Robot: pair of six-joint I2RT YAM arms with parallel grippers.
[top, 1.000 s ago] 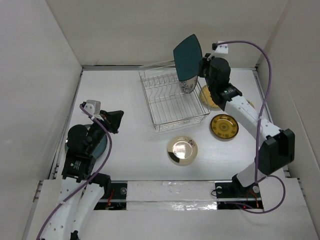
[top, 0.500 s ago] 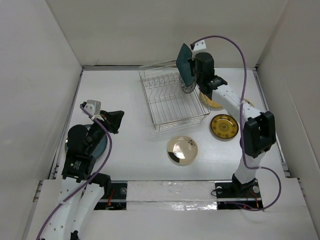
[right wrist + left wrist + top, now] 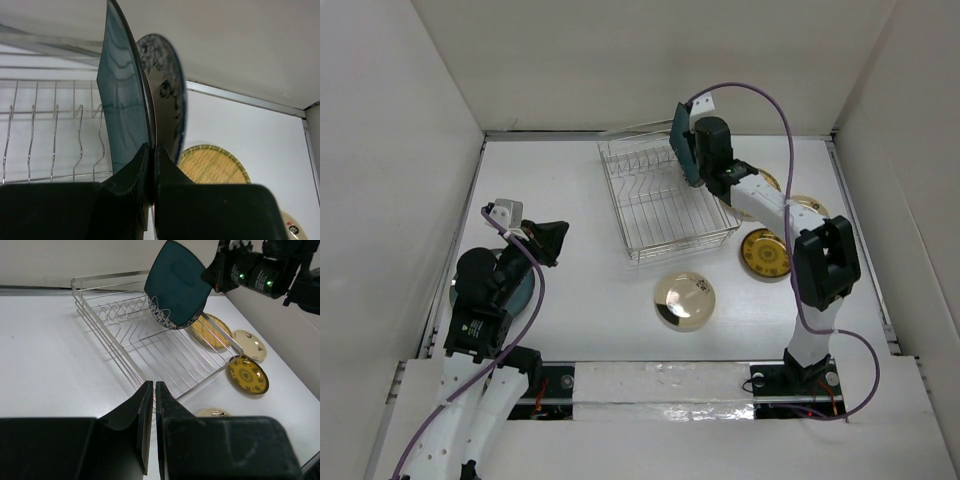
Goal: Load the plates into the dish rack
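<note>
White worktop (image 3: 580,260) holds the dish rack (image 3: 655,215). Right tool (image 3: 151,148) grips square teal plate (image 3: 177,285) above it; left tool (image 3: 152,387) clenched, empty.

Work surface: white matte tabletop (image 3: 580,260). The left wrist view shows a few small dark marks on it.

Enclosure: plain white panels on three sides, namely back wall (image 3: 650,60), left wall (image 3: 380,150) and right wall (image 3: 910,150).

A grey strip (image 3: 550,133) runs along the foot of the back wall. A grey rail (image 3: 457,255) borders the tabletop's left edge.

Near edge: white ledge (image 3: 660,385), with a glossy, wrinkled band along its far side that catches the light.
</note>
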